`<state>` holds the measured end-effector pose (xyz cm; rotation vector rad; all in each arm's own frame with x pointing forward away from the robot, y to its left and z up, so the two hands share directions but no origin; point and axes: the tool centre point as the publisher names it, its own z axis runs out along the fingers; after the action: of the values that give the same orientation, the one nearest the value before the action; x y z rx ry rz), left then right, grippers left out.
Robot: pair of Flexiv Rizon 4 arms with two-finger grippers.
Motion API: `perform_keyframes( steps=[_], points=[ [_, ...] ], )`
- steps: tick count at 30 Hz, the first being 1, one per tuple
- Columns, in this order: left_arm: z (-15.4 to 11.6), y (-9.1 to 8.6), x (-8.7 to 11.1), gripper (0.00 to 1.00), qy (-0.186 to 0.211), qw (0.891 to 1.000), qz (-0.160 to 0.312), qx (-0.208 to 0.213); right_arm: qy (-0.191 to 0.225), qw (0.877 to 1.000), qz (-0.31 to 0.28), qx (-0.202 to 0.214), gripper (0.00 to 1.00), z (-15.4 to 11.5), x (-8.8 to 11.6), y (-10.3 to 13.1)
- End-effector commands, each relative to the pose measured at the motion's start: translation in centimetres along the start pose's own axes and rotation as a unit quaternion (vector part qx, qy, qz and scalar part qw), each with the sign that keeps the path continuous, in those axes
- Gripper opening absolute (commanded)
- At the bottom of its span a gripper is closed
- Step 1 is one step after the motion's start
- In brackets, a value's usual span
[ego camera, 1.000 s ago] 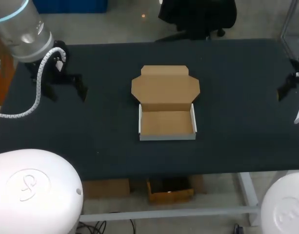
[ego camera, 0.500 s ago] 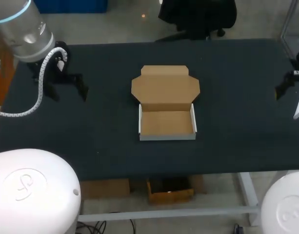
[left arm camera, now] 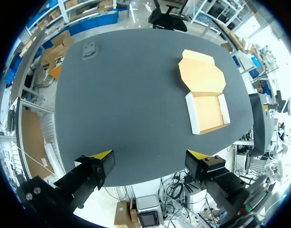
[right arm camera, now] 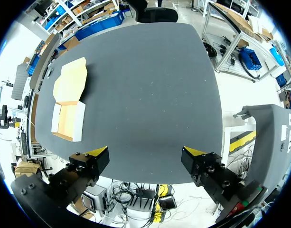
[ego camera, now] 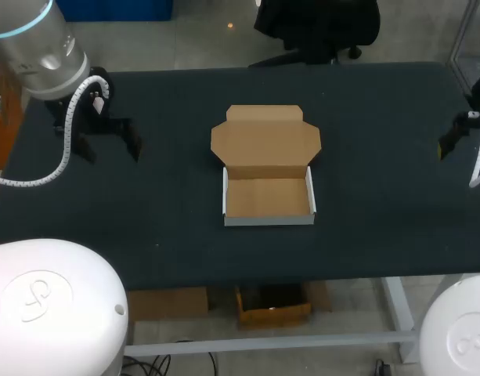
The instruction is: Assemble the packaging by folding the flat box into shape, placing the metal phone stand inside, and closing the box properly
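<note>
Dark matte surface, bare over most of its spread. Near its middle, a cardboard box, folded up into a shallow tray with white outer walls and a brown inside. Lid laid back flat against the surface on the far side, its side flaps spread. Nothing in the tray.

Over the surface's left part, the left fingers, spread wide and gripping nothing. Raised off the surface, well apart from the box, with the box off toward the other arm's side. From the left wrist, the same wide gap at the left fingers, with only dark surface straight ahead. Box ahead and out past the finger nearer the surface's middle, touching neither finger. Far ahead, beyond the opposite finger and close to a far corner of the surface, a small grey item, too small to make out.

From the right wrist, the right fingers likewise wide apart, empty, with nothing between them. Ahead of them a broad stretch of bare surface. Box well ahead and out beyond the finger on the other arm's side, lid end farther off than the tray end. In the head view, only partly showing at the surface's right edge, well apart from the box.
</note>
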<state>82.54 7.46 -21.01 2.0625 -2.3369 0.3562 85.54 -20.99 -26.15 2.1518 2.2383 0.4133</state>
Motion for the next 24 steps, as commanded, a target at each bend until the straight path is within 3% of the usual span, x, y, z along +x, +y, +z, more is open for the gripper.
perform_keyframes(
  steps=[1,8,24],
  points=[
    [0.6,-0.8,-0.3,1.00,0.000,1.000,-0.005,-0.006,0.001,1.000,0.000,0.002,1.00,-0.2,0.0,0.0],
    [1.8,-1.7,-1.0,1.00,-0.004,1.000,-0.011,-0.014,0.001,1.000,0.000,0.002,1.00,-0.2,0.0,0.0],
    [5.0,-4.8,-4.9,1.00,-0.013,0.999,-0.020,-0.036,0.001,1.000,0.000,0.002,1.00,-0.2,0.0,0.0]
  ],
)
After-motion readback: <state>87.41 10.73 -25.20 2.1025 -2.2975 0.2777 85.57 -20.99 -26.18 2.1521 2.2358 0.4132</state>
